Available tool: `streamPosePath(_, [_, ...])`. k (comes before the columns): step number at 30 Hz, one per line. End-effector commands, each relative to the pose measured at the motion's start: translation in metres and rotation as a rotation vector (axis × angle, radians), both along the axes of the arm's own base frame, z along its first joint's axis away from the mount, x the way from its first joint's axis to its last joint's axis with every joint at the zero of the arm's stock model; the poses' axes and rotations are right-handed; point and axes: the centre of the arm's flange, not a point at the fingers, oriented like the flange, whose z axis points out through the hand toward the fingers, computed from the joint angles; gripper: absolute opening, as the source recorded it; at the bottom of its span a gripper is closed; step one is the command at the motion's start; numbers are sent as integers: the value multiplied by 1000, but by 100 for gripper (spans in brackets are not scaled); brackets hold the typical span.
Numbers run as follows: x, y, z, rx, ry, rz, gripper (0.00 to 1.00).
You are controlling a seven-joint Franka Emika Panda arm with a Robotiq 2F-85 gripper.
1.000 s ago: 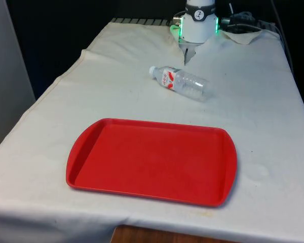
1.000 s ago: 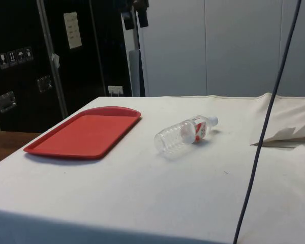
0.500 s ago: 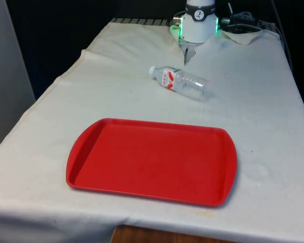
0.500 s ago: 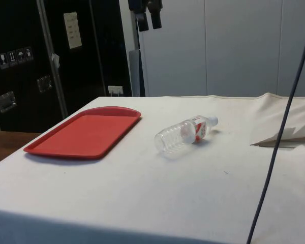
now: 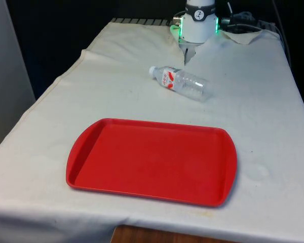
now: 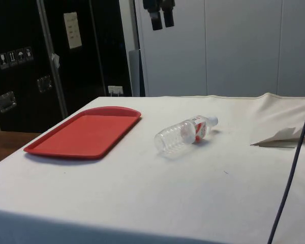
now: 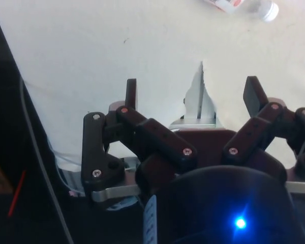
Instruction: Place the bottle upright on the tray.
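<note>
A: Where is the clear plastic bottle (image 5: 181, 83) with the red and white label?

B: It lies on its side on the white cloth over the surface, beyond the tray's far edge and apart from it. In the front view its white cap points to the front view's left and slightly far. In the side view the same bottle (image 6: 185, 134) lies just right of the tray, cap towards the far right.

A: And the flat red plastic tray (image 5: 152, 161) with rounded corners?

B: It sits at the near end of the surface in the front view, nothing on it. In the side view the tray (image 6: 86, 132) lies to the left, its raised rim showing.

A: How does the end effector stand?

B: The black two-finger end effector (image 7: 190, 96) has its fingers spread wide, holding nothing. In the side view the end effector (image 6: 160, 15) hangs high above the surface, well above the bottle. In the wrist view the bottle's cap end (image 7: 244, 6) shows, well apart from the fingertips (image 7: 130, 91).
</note>
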Motion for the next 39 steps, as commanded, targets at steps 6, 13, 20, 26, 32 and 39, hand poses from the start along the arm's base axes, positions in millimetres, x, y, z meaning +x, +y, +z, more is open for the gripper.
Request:
streamPosePath(6, [-13,-7,1,-31,-15,-5,100])
streamPosePath(13, [-23,-13,2,-49,-16,-5,100])
streamPosePath(20, [-36,-20,3,-71,-22,-6,100])
streamPosePath(26, [-47,-26,3,-87,-26,-8,100])
streamPosePath(32, [-59,-32,3,-109,-30,-11,100])
streamPosePath(39, [-70,-32,2,-121,-35,-18,100])
